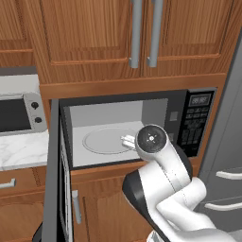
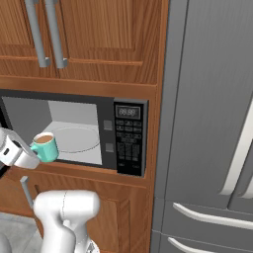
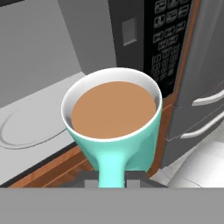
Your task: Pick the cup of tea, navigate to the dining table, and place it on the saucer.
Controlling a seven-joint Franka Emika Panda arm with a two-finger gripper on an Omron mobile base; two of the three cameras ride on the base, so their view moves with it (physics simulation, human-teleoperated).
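The cup of tea is a small teal mug with a pale rim and brown liquid inside. It hangs upright just in front of the open microwave's mouth. My gripper holds it from the left, shut on its handle. In the hand view the cup of tea looms close, its handle running down between the two dark fingertips of the gripper. The dining table and the saucer are out of view.
The microwave door stands swung open to the left. A round grey turntable lies inside, and the keypad is on the right. A grey fridge stands to the right, wood cabinets hang above, and a toaster oven sits on the left counter.
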